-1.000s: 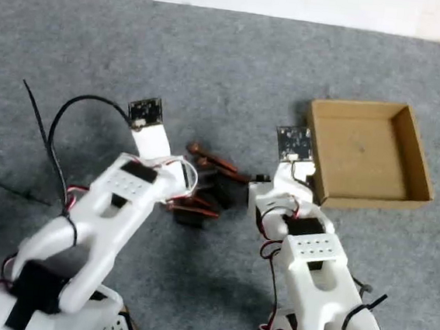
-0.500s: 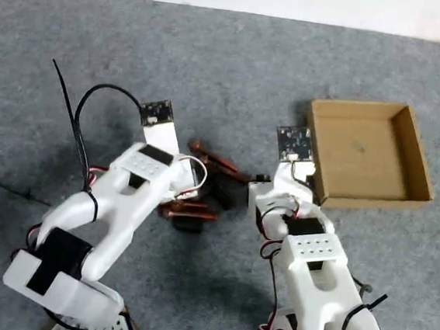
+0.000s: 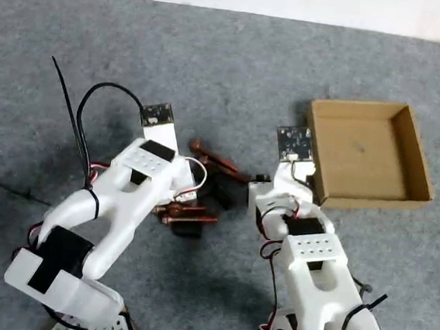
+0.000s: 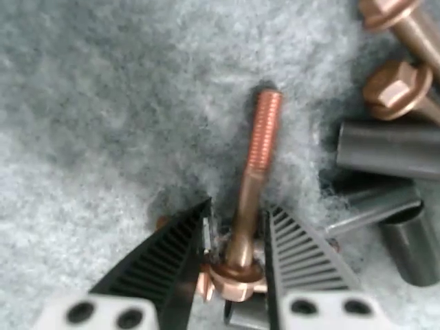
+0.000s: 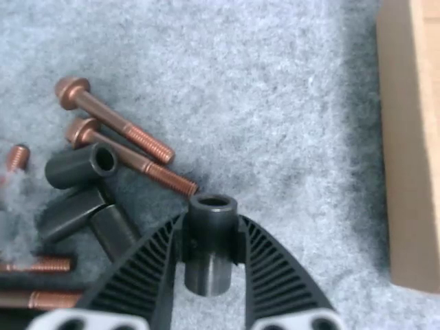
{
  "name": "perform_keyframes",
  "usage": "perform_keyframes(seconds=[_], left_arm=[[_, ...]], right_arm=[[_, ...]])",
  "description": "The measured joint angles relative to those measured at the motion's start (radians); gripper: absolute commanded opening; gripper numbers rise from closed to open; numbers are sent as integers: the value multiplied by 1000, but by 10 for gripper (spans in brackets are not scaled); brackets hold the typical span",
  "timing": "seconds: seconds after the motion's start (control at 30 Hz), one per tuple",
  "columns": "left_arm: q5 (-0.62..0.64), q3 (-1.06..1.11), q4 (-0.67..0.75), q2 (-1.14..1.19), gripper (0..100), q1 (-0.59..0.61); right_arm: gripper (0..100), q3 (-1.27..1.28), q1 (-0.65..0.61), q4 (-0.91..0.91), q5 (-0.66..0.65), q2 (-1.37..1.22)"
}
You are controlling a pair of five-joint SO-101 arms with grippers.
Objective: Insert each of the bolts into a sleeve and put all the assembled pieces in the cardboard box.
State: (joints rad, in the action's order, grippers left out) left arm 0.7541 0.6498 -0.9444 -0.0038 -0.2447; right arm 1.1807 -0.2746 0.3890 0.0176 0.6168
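Note:
In the left wrist view a copper bolt (image 4: 251,172) lies between my left gripper's (image 4: 237,212) jaws, head toward the gripper base and thread pointing away; the jaws are part open around its head. My right gripper (image 5: 211,221) is shut on a dark sleeve (image 5: 208,247), held upright with its open end showing. From above, the loose bolts and sleeves (image 3: 213,172) lie between the two arms. The left arm (image 3: 135,192) covers the left edge of the pile. The cardboard box (image 3: 372,201) sits just right of the right arm's wrist (image 3: 294,145).
Two more bolts (image 5: 113,120) and several dark sleeves (image 5: 79,165) lie on the grey carpet beyond the held sleeve. Bolt heads (image 4: 388,86) and sleeves (image 4: 388,148) crowd one side of the left gripper. A thin black tie (image 3: 15,190) lies at the left.
The left arm has swung in and come down over the near bolts of the pile, its wrist now closer to them. The right arm and its sleeve have stayed put.

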Motion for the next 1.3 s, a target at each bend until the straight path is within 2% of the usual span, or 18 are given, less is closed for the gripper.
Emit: perform_keyframes(seconds=[0.33,0.67,0.83,1.03,1.3], left_arm=[[0,-5,-2,2,123,3],[0,9,-12,-147,123,140],[0,72,-12,-249,120,118],[0,169,-12,-321,120,17],[0,215,124,-325,123,78]], right_arm=[[5,0,0,0,0,0],[5,0,0,0,0,0],[5,0,0,0,0,0],[5,0,0,0,0,0],[5,0,0,0,0,0]])
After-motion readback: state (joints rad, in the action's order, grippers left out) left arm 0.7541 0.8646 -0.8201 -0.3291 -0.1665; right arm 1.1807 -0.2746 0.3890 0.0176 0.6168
